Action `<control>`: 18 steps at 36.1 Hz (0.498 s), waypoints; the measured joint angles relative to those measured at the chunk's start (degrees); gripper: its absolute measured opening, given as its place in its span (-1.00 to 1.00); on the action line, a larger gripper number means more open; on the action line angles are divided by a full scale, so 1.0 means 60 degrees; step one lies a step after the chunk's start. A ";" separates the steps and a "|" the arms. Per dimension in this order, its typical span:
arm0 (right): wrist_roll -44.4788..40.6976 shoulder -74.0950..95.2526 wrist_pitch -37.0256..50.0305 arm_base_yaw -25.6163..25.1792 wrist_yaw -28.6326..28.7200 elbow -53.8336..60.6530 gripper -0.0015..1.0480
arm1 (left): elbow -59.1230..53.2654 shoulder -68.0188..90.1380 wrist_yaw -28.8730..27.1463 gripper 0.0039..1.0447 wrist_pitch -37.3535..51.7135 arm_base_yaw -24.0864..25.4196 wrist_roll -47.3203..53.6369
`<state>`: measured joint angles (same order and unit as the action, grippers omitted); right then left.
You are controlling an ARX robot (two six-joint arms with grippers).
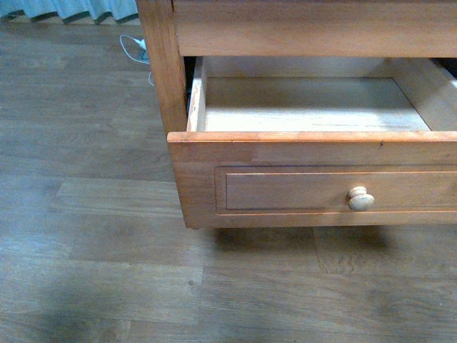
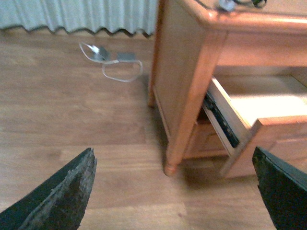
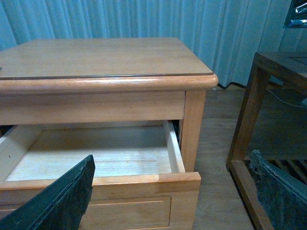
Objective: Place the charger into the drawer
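We log the left hand (image 2: pixel 172 153) with fingers apart and gripping nothing, over the floor (image 2: pixel 72 120) off the table's (image 2: pixel 182 72) left corner. The right hand (image 3: pixel 171 158) is likewise spread and unloaded, facing the drawer (image 1: pixel 285 189), which stands pulled out with its pale knob (image 1: pixel 360 199) forward. A white cord with a grey block (image 2: pixel 125 56) lies on the floor near the curtain (image 2: pixel 72 14); we cannot tell whether it is the charger.

Soft, even indoor light. In the front view a shadow band crosses the back of the drawer (image 1: pixel 307 146) — another darkens the wooden floor (image 1: pixel 93 286) beneath it. The left wrist view is blurred but normally exposed, the drawer's bottom pale cream. The right wrist view is sharper — only the near fingers (image 3: pixel 57 201) blur.
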<state>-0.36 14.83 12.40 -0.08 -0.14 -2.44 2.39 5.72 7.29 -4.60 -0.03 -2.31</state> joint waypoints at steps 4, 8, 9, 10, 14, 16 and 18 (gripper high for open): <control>0.0000 0.0000 0.0000 0.0000 -0.0004 0.0004 0.83 | 0.0168 0.1300 0.0372 0.88 0.0295 -0.0164 -0.0164; 0.0000 0.0000 0.0000 0.0000 0.0000 0.0004 0.83 | 0.0714 0.2739 0.0499 0.88 0.1133 -0.0288 -0.0157; 0.0000 0.0000 0.0000 0.0000 0.0000 0.0004 0.83 | 0.0849 0.3024 0.0525 0.88 0.1330 -0.0310 -0.0149; 0.0004 0.0000 0.0000 0.0000 0.0000 0.0004 0.83 | 0.0976 0.3308 0.0546 0.88 0.1523 -0.0328 -0.0131; 0.0000 0.0000 0.0000 0.0000 0.0000 0.0004 0.83 | 0.1592 0.4637 0.0535 0.88 0.2452 -0.0441 0.0015; 0.0000 0.0000 0.0000 0.0000 0.0000 0.0004 0.83 | 0.1923 0.5410 0.0543 0.88 0.2976 -0.0484 0.0055; 0.0000 0.0000 0.0000 0.0000 0.0000 0.0004 0.83 | 0.2229 0.6135 0.0539 0.88 0.3457 -0.0517 0.0066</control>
<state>-0.36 14.83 12.40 -0.08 -0.14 -2.42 15.77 42.52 10.52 16.14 -3.14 -1.91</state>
